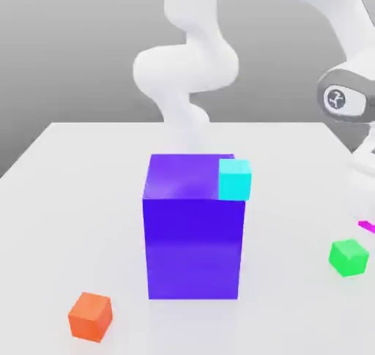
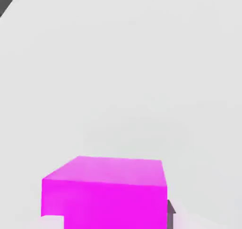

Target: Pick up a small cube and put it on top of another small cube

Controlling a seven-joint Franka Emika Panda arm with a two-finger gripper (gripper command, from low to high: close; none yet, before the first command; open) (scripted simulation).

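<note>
Pincer state cannot be told; a magenta cube is seen close beneath it, resting on the white tabletop.

We see a pale white table under soft, even light (faintly glossy), with a plain grey backdrop behind its far edge.
</note>
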